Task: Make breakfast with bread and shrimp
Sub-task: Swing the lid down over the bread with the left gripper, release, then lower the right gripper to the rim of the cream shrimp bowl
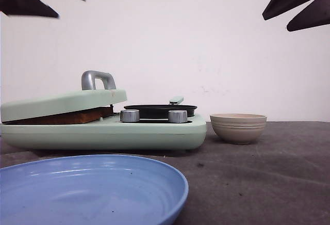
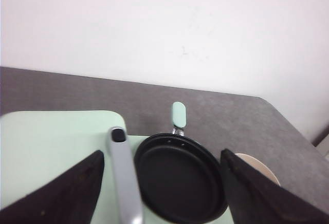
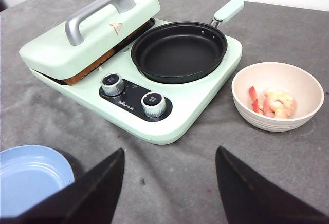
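Nearest on the gray counter point(image 1: 268, 183), at the left: blue plate point(image 1: 87, 191), nothing on it. Beyond it, mint-green breakfast cooker point(image 3: 154, 116) with two silver knobs point(image 3: 149, 103) on its near face. On the cooker's left half, hinged press lid point(image 1: 62, 103) with a silver handle point(image 1: 98, 79), lowered but not flush; brown crust of the bread point(image 1: 67, 116) showing in the gap, clamped between lid and base. How many slices lie under there: cannot tell. On the cooker's right half, black frying pan point(image 3: 180, 52), bare inside, its pale green handle point(image 3: 229, 10) pointing far. Right of the cooker, just beside it but apart, beige bowl point(image 3: 277, 95) holding pink-and-white shrimp point(image 3: 272, 103).

Above it all, both arms raised clear of everything. Left tool point(image 2: 162, 183) spread wide, gripping nothing, hanging over the lid handle and pan. Right tool point(image 3: 169, 183) likewise spread and unloaded, over the bare counter near the cooker.

Likely trouble from here: bread scorching if left pressed too long. A hasty or off-centre pull on the lid handle could drag the whole cooker and knock the bowl. Tipping the bowl toward the pan from too high could send shrimp over the shallow rim onto the counter. A pinch on the bowl's smooth rounded rim looks prone to slipping.
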### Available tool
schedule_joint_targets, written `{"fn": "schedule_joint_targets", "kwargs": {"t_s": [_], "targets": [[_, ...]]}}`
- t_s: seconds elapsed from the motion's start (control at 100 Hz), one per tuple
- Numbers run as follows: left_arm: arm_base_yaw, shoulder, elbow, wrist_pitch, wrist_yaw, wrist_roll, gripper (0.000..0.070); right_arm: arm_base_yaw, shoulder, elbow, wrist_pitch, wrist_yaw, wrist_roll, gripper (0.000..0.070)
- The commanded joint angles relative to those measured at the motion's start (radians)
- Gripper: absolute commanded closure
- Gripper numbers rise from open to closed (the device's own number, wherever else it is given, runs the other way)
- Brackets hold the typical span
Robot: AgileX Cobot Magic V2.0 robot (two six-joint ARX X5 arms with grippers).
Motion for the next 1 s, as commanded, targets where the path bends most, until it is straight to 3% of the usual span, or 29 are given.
{"fn": "schedule_joint_targets", "kwargs": {"t_s": [0.0, 0.22, 0.43, 0.7, 0.99], "targets": [[0.007, -0.041, 0.02, -0.054, -0.006, 0.049, 0.0305, 0.005, 0.003, 0.006, 0.01, -0.003, 0.025, 0.0362], [0.017, -0.189, 0.02, -0.276, -0.069, 0.162, 0.0305, 0.005, 0.003, 0.006, 0.008, -0.003, 0.055, 0.0362], [0.017, -0.296, 0.02, -0.424, -0.187, 0.173, 0.0305, 0.005, 0.003, 0.006, 0.006, -0.014, 0.127, 0.0362], [0.017, -0.411, 0.007, -0.478, -0.198, 0.198, 0.0306, 0.004, 0.003, 0.006, 0.006, -0.026, 0.209, 0.0362], [0.017, -0.541, -0.089, -0.484, -0.236, 0.168, 0.0306, 0.005, 0.003, 0.006, 0.007, -0.026, 0.211, 0.0362]]}}
